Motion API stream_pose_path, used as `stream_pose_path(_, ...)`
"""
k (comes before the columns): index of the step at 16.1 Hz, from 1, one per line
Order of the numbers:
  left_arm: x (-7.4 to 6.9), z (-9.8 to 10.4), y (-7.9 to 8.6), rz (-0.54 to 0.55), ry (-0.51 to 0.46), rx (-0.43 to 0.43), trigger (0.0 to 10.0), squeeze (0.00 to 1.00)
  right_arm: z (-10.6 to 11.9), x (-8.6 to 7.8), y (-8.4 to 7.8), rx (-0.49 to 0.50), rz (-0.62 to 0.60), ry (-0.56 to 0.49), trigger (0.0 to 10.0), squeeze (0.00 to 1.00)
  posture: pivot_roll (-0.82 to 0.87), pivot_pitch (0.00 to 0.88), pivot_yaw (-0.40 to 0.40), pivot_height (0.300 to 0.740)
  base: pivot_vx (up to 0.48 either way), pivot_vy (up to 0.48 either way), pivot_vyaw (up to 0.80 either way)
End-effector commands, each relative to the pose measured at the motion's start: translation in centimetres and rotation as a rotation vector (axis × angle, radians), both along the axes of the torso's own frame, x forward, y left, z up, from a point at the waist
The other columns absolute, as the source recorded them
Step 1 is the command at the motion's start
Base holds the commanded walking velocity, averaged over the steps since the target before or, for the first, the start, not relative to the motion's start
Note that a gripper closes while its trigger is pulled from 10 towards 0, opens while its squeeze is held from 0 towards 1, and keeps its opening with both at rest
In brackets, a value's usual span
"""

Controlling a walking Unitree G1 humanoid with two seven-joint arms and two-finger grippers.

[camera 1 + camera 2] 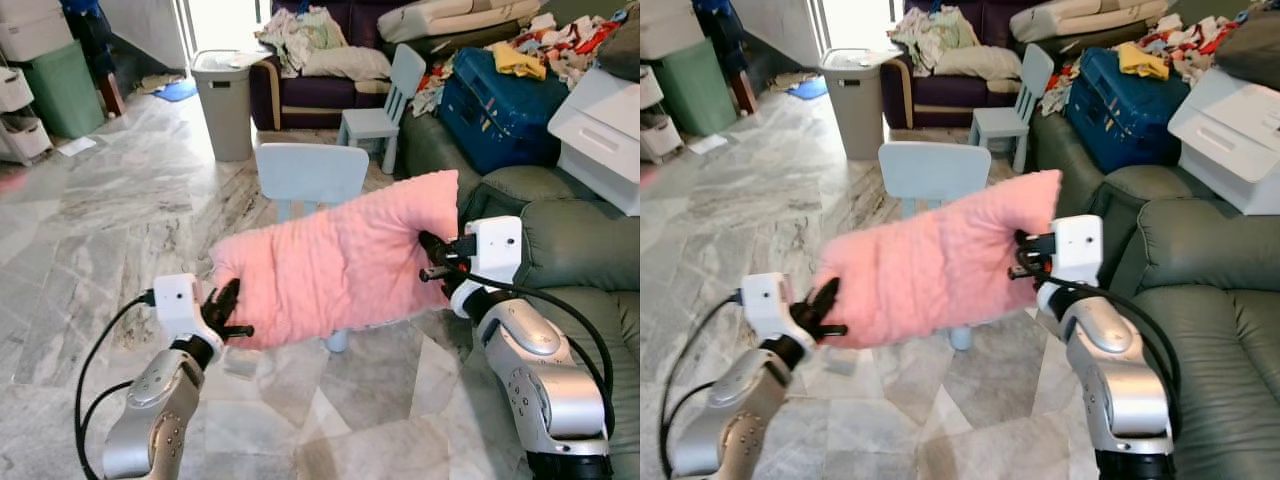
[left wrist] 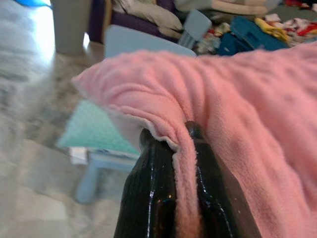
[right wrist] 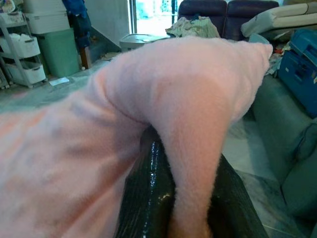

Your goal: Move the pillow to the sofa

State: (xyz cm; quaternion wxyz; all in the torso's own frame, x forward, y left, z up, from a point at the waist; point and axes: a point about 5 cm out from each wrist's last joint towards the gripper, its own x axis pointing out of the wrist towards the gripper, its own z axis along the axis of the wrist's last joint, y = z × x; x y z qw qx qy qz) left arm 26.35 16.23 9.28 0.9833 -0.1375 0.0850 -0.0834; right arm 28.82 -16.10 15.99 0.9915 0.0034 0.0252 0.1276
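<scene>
We stand on a grey marble floor (image 1: 120,210) in a cluttered living room. Ahead of our claws a small pale-blue chair (image 1: 312,175) sits partly hidden behind the pillow, and a second one (image 1: 385,105) stands further off beside a purple couch (image 1: 320,95) heaped with laundry (image 1: 310,35). Left of that couch is a grey bin (image 1: 225,100) with its lid on; we cannot see inside it. Far left are a green tub (image 1: 62,88) and white storage drawers (image 1: 20,110), contents not readable. To the right of our right claw lies the grey-green sofa (image 1: 570,250), carrying a blue suitcase (image 1: 500,105) shut, with clothes (image 1: 565,45) piled on and behind it, and a white box (image 1: 605,135).

The pink pillow (image 1: 345,260) hangs in the air between our two claws, clear of the floor and just left of the sofa's arm. Our left claw (image 1: 228,315) pinches its lower left edge, fabric squeezed between the black fingers (image 2: 153,198). Our right claw (image 1: 435,258) is clamped on its right end, the plush folded over the fingers (image 3: 148,198).
</scene>
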Motion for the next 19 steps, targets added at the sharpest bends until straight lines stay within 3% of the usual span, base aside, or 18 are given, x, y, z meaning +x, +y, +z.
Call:
stream_pose_path(1, 0.7, 0.8, 0.0, 0.001, -0.067, 0.05, 10.0, 0.0, 0.8, 0.1, 0.1, 0.007, 0.0, -0.039, 10.0, 0.0, -0.05, 0.0, -0.009, 0.74, 0.0, 0.0, 0.0)
stream_pose_path(4, 1.2, 0.9, 0.7, 0.001, -0.029, -0.018, 10.0, 0.0, 0.7, 0.1, 0.2, 0.009, 0.001, -0.038, 10.0, 0.0, -0.05, 0.0, -0.006, 0.74, 0.0, 0.0, 0.0)
stream_pose_path(10, 1.4, 1.3, 1.2, 0.029, -0.045, -0.057, 10.0, 0.0, 0.7, 0.1, 0.2, 0.013, -0.001, -0.036, 10.0, 0.0, -0.06, 0.0, -0.002, 0.74, 0.0, 0.0, 0.0)
stream_pose_path(19, 1.4, 1.0, 1.5, 0.04, -0.038, -0.06, 10.0, 0.0, 0.6, 0.0, 0.3, 0.014, -0.003, -0.035, 10.0, 0.0, -0.05, 0.0, 0.001, 0.74, 0.327, 0.0, -0.45)
